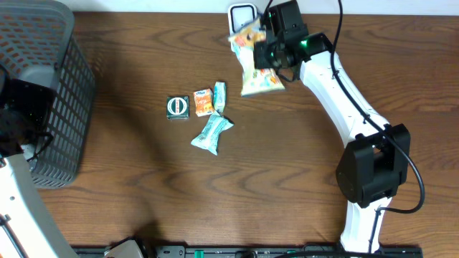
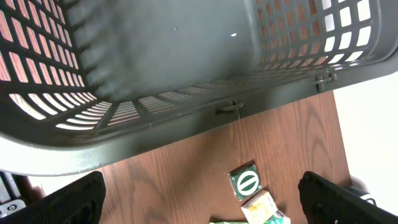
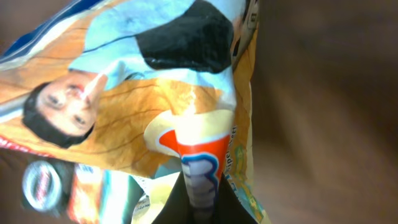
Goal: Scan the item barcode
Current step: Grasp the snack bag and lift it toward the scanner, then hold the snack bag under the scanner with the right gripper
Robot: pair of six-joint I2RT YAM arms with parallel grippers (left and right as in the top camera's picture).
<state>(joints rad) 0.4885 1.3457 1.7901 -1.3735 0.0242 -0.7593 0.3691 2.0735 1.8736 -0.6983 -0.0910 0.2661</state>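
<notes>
Overhead view: the snack bag (image 1: pixel 262 80) is seen pinched in the right tool (image 1: pixel 271 51), just beside a white device (image 1: pixel 242 13) at the far edge of the bench (image 1: pixel 287 179).
Right tool: pressed together on a fold of the bag's film.
Left tool (image 2: pixel 202 202): spread wide, nothing held, by the basket (image 2: pixel 186 112).
Handling: judged light, crinkly and slippery; best gripped at a seam, so the printed face is not creased.

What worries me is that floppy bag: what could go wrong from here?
1. The right gripper pinches the snack bag by a narrow fold, so it may slip or swing.
2. The bag is crumpled and no barcode shows in the wrist view; it may face the white scanner folded or turned away.
</notes>
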